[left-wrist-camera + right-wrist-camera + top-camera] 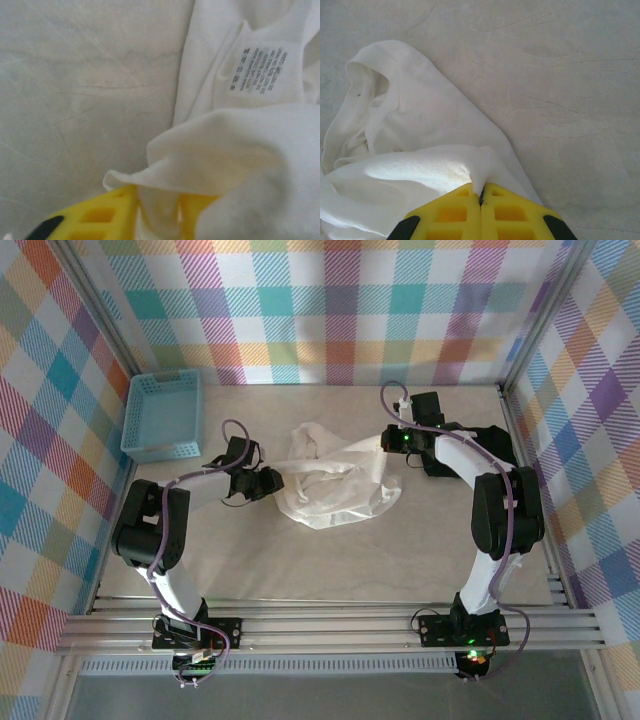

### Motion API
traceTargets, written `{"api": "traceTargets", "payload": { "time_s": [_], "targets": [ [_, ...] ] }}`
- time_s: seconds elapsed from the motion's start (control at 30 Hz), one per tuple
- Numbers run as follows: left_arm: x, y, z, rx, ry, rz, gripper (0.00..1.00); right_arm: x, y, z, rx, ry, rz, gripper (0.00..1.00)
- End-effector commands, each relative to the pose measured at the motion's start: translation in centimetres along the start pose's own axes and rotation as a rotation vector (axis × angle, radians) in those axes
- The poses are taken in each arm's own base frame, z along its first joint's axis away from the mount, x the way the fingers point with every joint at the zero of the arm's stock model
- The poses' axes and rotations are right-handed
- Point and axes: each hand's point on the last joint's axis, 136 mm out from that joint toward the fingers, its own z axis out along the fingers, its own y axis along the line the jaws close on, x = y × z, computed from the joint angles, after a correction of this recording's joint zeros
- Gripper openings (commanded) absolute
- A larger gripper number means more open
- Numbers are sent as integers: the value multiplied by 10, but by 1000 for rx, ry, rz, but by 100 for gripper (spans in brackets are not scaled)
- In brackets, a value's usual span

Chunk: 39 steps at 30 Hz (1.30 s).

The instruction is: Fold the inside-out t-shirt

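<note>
The inside-out t-shirt [335,480] lay crumpled in a loose white heap on the table [330,560], to the right of the blue basket [160,450] and a little nearer the arm bases than it. The left gripper [272,483] sat at the edge of the heap that faced the basket. In the left wrist view its yellow fingers [112,212] were closing on a bunched fold of the white cloth, which filled the narrow gap between them. A printed care label [262,70] lay exposed on the fabric just beyond that fold (its print too blurred to read). The right gripper [390,443] held the side of the heap away from the basket. In the right wrist view its jaws were pressed together on a drawn-up peak of the shirt [410,150], with the cloth running down from the pinch to the table. Farther still from the basket, past the right arm, lay a black garment [492,436].
</note>
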Motion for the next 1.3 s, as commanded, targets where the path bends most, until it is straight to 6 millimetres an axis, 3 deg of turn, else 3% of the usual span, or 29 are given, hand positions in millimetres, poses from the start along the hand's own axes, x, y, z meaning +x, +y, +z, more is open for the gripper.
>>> {"api": "traceTargets", "payload": {
  "time_s": [0.0,0.2,0.47,0.6,0.67,0.77,0.9,1.0,1.1,1.2,1.27],
  "targets": [
    [-12,-5,-9,22,-52,12,15,5,4,-1,-16,14,-4,0],
    [-20,-3,-39,-34,-136,53,0,0,5,-8,-7,0,-16,0],
    [-27,-19,-88,-14,-257,91,0,-10,7,-25,25,-34,-46,0],
    [-42,-28,-131,-73,-389,118,0,-25,20,-51,5,-105,-51,0],
    [-61,-44,-169,-96,-502,151,0,-44,35,-76,-18,-173,-68,0],
    [-89,-74,-242,-141,-670,203,0,-86,68,-136,-62,-320,-110,0],
    [-109,-125,-358,-113,-907,285,0,-123,117,-245,-137,-560,-176,0],
    [-99,-156,-432,-25,-1036,336,0,-122,148,-323,-194,-698,-227,0],
    [-81,-168,-486,43,-1114,358,0,-106,170,-379,-255,-767,-269,0],
    [-62,-165,-522,75,-1167,365,0,-85,183,-418,-297,-816,-292,0],
    [-56,-158,-531,48,-1187,365,0,-73,186,-435,-308,-838,-300,0]
  ]
}}
